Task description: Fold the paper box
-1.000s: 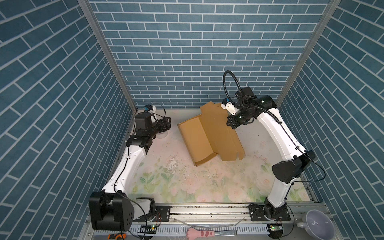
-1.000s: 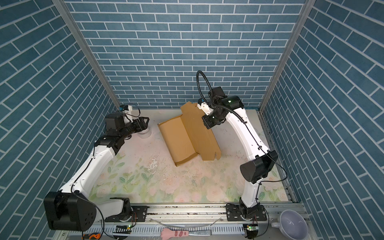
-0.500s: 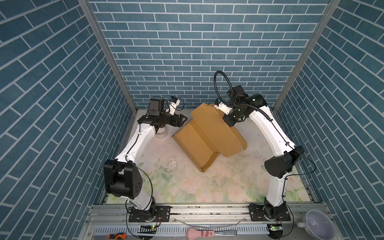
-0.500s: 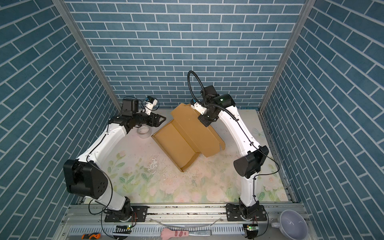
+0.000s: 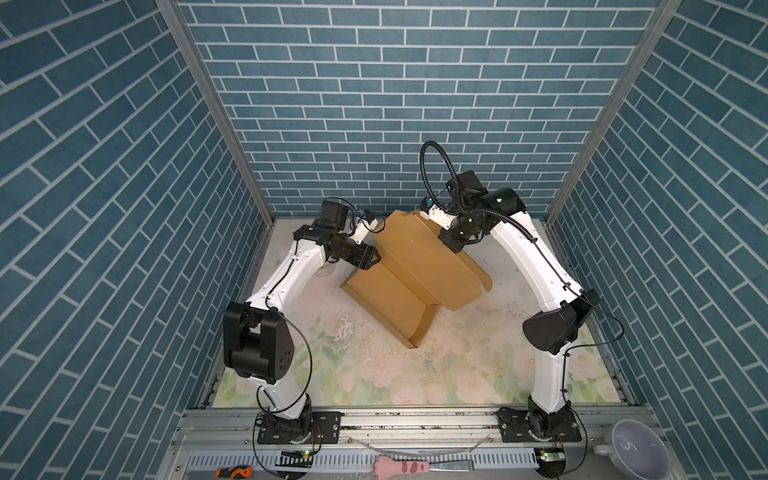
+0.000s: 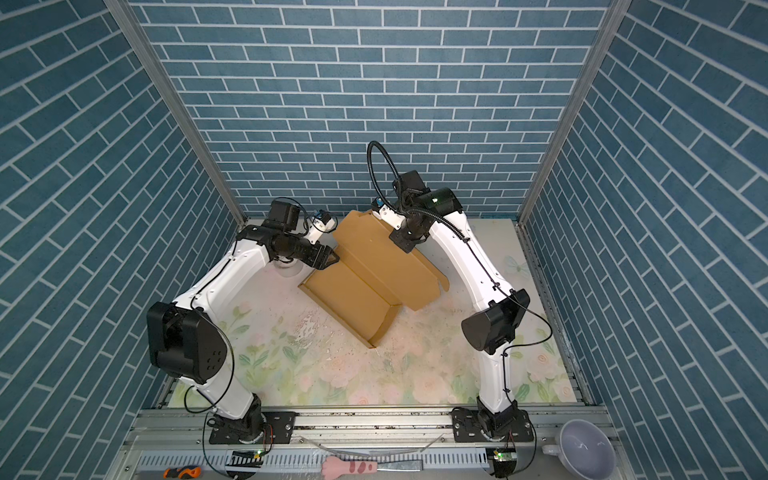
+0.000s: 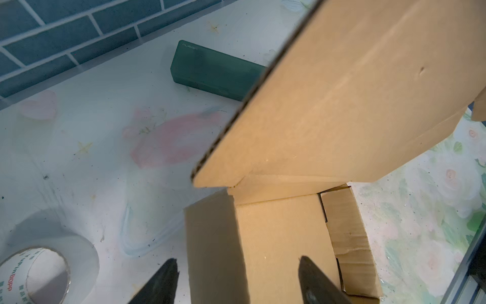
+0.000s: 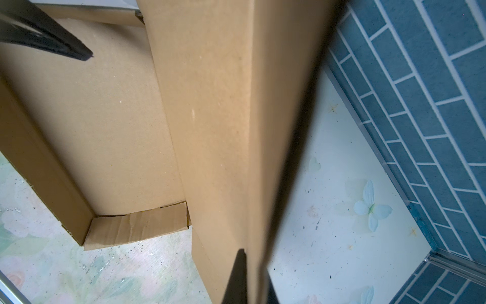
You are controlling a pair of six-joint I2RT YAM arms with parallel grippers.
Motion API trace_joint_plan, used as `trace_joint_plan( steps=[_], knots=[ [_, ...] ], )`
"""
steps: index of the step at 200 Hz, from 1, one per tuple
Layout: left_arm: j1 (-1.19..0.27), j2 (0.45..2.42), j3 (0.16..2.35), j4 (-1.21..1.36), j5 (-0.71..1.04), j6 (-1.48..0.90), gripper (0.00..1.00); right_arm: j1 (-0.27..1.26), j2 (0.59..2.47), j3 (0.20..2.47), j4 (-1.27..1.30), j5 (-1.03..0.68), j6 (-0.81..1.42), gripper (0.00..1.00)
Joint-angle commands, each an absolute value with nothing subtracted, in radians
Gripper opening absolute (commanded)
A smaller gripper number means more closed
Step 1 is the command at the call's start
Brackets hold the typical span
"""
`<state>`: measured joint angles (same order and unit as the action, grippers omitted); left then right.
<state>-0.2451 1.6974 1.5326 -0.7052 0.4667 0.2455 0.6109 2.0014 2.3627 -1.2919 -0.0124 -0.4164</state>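
Your paper box (image 5: 399,299) on table (image 5: 374,374), just beside tape roll (image 7: 39,273). Your right tool (image 5: 452,246) clamps lid (image 5: 432,266), tilting it up to expose walls. Your left tool (image 7: 236,281) open, hovering above wall (image 7: 210,250) nearest tape roll.

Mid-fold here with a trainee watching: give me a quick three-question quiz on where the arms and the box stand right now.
1. True or false: the right gripper is shut on an edge of the paper box, at its raised panel.
2. The green block lies: A) inside the box; B) on the table, partly hidden by the raised panel; C) on top of the box.
3. Fill in: the left gripper has its jaws ___.
Key: 1 true; 2 B; 3 open.
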Motion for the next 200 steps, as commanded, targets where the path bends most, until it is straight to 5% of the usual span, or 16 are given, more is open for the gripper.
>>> trace_joint_plan(
  steps=[1,56,89,131,200],
  knots=[
    [-0.25,1.702,1.49,-0.73,0.46,0.239,0.7,0.621,2.01,2.384,-1.279,-0.038,-0.422,0.0],
    [-0.253,1.694,1.385,-0.655,0.413,0.157,0.46,0.624,2.006,2.379,-1.248,-0.034,-0.396,0.0],
    [-0.253,1.694,1.308,-0.559,0.414,0.064,0.33,0.626,1.987,2.383,-1.227,-0.081,-0.374,0.11],
    [-0.253,1.671,1.161,-0.398,0.376,-0.065,0.27,0.624,1.967,2.385,-1.217,-0.081,-0.346,0.3],
    [-0.253,1.631,0.985,-0.188,0.366,-0.231,0.15,0.552,1.892,2.391,-1.142,-0.165,-0.214,0.43]
  ],
)
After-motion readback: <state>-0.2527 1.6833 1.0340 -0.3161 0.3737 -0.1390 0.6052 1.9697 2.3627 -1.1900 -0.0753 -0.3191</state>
